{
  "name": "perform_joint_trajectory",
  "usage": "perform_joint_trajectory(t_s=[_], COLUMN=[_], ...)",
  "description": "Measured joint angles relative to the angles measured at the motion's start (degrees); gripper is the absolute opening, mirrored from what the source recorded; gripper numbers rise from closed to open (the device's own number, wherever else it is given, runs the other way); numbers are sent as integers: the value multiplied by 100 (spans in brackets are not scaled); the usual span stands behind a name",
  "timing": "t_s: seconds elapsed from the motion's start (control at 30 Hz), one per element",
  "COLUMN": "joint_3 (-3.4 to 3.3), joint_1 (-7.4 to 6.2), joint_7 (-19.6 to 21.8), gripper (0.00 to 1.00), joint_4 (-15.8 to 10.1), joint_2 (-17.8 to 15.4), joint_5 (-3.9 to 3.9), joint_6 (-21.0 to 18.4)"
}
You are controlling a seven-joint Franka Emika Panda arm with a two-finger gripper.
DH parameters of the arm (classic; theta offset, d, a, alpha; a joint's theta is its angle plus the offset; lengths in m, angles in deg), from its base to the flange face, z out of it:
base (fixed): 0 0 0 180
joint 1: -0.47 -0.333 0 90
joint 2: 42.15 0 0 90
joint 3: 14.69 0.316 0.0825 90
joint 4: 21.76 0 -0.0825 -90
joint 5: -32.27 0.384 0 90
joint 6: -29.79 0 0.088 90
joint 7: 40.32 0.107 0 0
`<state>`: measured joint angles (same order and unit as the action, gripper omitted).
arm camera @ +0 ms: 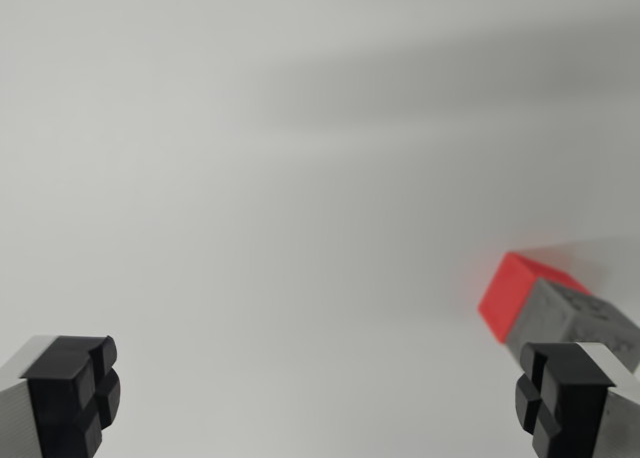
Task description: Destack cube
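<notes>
A red cube [512,293] shows at the wrist view's right, slightly blurred, on a plain white surface [300,178]. A grey block [572,320] with small dark markings adjoins it on the side nearer the camera; it appears to be stacked on the red cube. My gripper [318,383] is open wide with nothing between its fingers. The left fingertip [80,388] is at the bottom left corner. The right fingertip [555,393] sits just below the grey block, which lies outside the gap, above that finger.
A soft dark shadow band [420,88] crosses the white surface at the upper right. Nothing else is in view.
</notes>
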<state>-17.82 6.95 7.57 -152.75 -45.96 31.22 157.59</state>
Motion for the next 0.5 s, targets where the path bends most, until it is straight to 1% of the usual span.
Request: perform_joint_trajectory(t_s=[0.5], joint_3=[-264], joint_1=[264], joint_7=[4], gripper=[100], joint_4=[-628], joint_2=[-272], joint_5=[-6], joint_6=[337])
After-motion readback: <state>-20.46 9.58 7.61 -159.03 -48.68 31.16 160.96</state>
